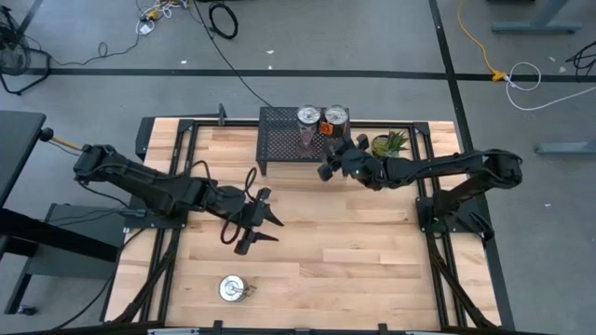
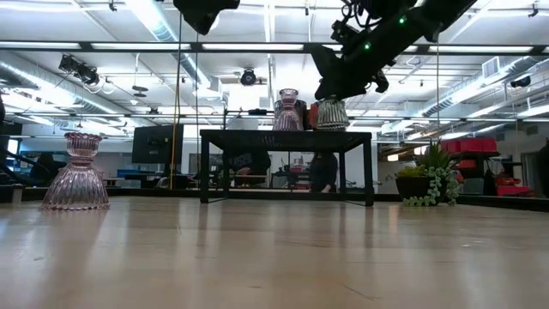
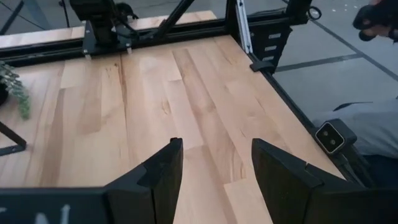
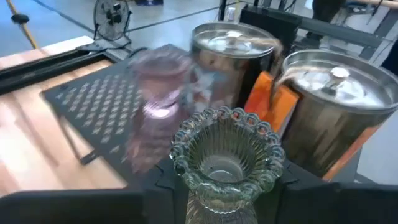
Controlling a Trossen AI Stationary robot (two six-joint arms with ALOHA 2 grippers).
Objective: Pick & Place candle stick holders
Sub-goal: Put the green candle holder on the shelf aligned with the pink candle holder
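Right wrist view: my right gripper (image 4: 225, 186) grasps a ribbed, bead-rimmed glass holder (image 4: 227, 155) (greenish) above the black mesh rack (image 4: 93, 96); my left gripper (image 3: 214, 177) is released over the wooden table (image 3: 155, 93).

pink glass holder (image 2: 75, 172) on table, rack (image 2: 286, 137) behind

table (image 1: 372, 242): wood | rack (image 1: 279, 140) far edge | plant (image 1: 391, 142) | silver holder (image 1: 233, 288) | pink glass holder (image 2: 75, 172)

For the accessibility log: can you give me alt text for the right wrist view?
The right gripper holds an olive-green glass candle holder just above a black mesh rack. On the rack stand a pinkish glass holder and two shiny silver metal holders, one showing an orange part.
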